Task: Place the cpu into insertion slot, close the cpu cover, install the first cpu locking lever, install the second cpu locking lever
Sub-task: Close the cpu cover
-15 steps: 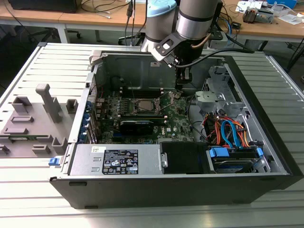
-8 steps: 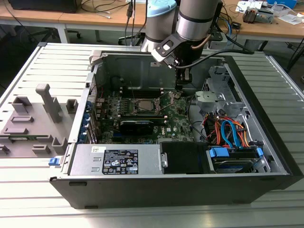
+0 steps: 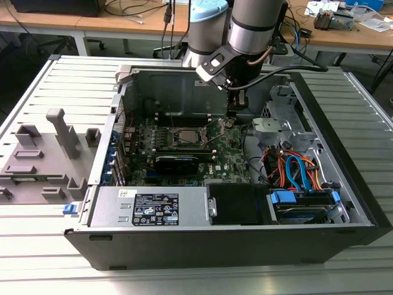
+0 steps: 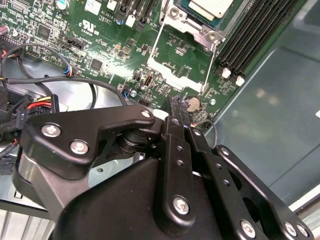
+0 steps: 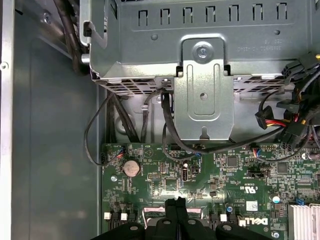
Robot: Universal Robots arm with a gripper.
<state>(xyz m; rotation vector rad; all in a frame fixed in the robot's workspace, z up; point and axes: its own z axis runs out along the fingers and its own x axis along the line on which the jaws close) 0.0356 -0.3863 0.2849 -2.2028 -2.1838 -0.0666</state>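
Observation:
In the second wrist view the cpu lies with its silvery top up in the insertion slot. The cpu cover, a thin metal frame with a square window, is swung open beside the slot, and green board shows through the window. My gripper hangs just beyond the open cover's far edge, above the board, fingers pressed together with nothing between them. In the exterior view the gripper is on the exterior view's right of the slot, inside the open computer case. The first wrist view shows the fingertips over the board.
Long black memory slots run beside the socket. A metal drive cage and black cables stand close ahead of the fingers. A coin battery sits on the board. A black card, power supply and coloured cables crowd the case.

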